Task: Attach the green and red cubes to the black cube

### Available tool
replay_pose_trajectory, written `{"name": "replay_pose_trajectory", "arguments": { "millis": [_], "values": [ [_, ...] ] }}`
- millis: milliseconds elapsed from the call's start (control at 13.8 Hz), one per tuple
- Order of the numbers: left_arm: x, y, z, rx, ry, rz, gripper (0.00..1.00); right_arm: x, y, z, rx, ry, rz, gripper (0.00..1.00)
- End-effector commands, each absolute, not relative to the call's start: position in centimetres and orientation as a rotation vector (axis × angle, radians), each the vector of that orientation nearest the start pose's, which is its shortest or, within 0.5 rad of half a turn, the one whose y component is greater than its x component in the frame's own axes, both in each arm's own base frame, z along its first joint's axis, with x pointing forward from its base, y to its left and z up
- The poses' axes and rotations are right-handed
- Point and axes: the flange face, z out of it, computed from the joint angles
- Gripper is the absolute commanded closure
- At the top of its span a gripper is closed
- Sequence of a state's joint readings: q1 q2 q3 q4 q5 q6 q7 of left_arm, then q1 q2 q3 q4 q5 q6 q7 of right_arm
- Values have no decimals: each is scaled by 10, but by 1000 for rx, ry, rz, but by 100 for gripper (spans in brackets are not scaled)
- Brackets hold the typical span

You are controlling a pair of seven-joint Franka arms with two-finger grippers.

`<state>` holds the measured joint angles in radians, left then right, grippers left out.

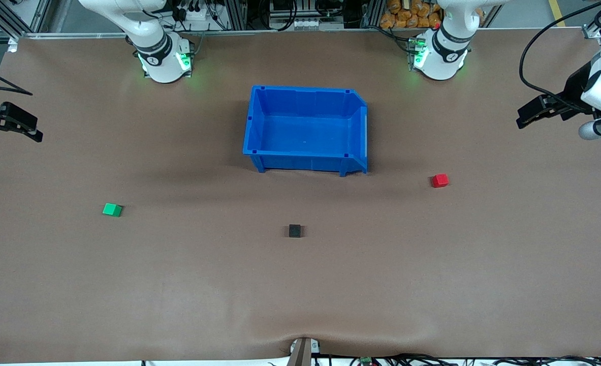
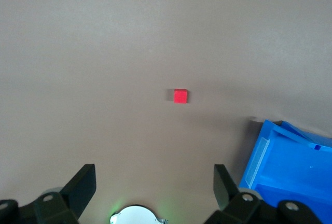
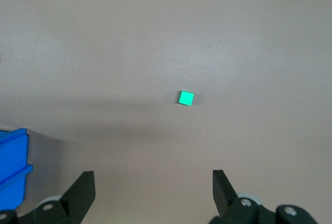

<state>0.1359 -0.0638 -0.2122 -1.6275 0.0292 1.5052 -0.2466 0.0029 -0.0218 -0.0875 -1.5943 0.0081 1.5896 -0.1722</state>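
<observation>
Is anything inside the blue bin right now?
No, the front view shows the blue bin with a bare floor, while the green cube, red cube and black cube all sit on the table outside it.

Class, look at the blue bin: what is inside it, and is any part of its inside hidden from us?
The blue bin shows only its bare blue floor; no cube lies in it. The green cube, red cube and black cube all sit outside on the table. The wall nearest the front camera hides a strip of floor.
</observation>
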Motion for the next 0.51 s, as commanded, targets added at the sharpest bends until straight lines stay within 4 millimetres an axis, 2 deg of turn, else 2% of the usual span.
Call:
{"name": "replay_pose_trajectory", "arguments": {
  "millis": [0, 217, 434],
  "values": [
    [526, -38, 634, -3077, -276, 92, 0, 548, -50, 630, -3145, -147, -20, 0],
    [526, -39, 635, -3076, -274, 90, 0, 549, -50, 630, -3144, -154, -18, 0],
    [532, -38, 622, -3077, -261, 130, 0, 552, -51, 624, -3140, -145, -7, 0]
  ]
}}
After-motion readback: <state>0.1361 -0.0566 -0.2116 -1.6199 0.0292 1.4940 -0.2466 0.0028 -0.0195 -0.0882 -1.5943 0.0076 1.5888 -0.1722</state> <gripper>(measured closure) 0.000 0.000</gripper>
